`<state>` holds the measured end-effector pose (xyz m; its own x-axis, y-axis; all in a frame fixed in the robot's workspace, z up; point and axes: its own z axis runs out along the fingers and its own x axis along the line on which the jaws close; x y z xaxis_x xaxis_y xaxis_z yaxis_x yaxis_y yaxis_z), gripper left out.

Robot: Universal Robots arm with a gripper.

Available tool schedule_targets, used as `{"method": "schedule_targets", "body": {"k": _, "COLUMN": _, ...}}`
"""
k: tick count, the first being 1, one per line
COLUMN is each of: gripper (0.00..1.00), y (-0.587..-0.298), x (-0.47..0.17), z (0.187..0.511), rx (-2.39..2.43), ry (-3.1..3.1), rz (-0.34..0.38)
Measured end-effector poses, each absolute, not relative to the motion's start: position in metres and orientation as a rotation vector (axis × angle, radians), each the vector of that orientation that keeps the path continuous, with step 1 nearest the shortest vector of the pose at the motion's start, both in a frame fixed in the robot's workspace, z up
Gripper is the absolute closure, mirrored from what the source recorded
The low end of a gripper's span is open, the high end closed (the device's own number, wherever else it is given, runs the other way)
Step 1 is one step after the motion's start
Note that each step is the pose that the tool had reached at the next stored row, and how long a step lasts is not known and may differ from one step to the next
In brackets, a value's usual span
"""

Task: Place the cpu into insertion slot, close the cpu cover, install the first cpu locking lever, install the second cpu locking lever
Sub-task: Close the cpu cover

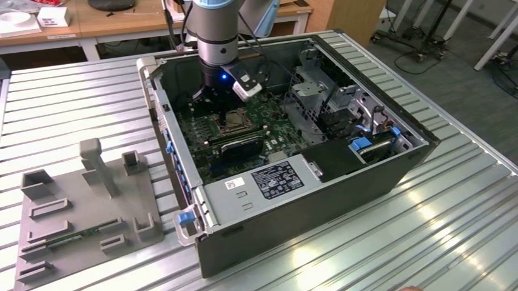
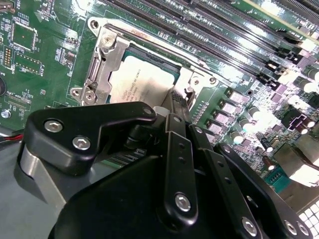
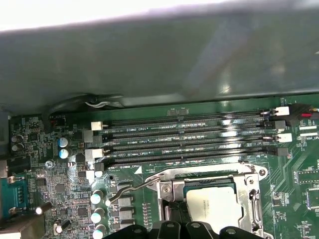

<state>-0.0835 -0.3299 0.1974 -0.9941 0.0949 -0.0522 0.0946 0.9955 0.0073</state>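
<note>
hovering over the cpu (image 2: 147,79) is the gripper (image 2: 175,99).

Open computer case (image 1: 324,206) stands on tabletop (image 1: 81,103). Fixture block (image 1: 81,206) lies on tabletop to the exterior view's left of the case, apart from it. Motherboard (image 1: 198,133) lies on the case floor. Cpu (image 3: 214,204) sits in insertion slot (image 1: 232,121), with cpu cover (image 3: 251,199) framing its edges. Memory slots (image 3: 189,142) run between socket and case wall. Drive cage (image 1: 312,97) stands to the exterior view's right of the board. Gripper (image 1: 217,110) is over the slot.
</note>
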Motion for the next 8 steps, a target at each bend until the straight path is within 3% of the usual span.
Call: {"method": "schedule_targets", "body": {"k": 8, "gripper": 0.89, "y": -0.3299, "x": -0.0834, "z": 0.2025, "rx": 0.147, "ry": 3.085, "rz": 0.008}}
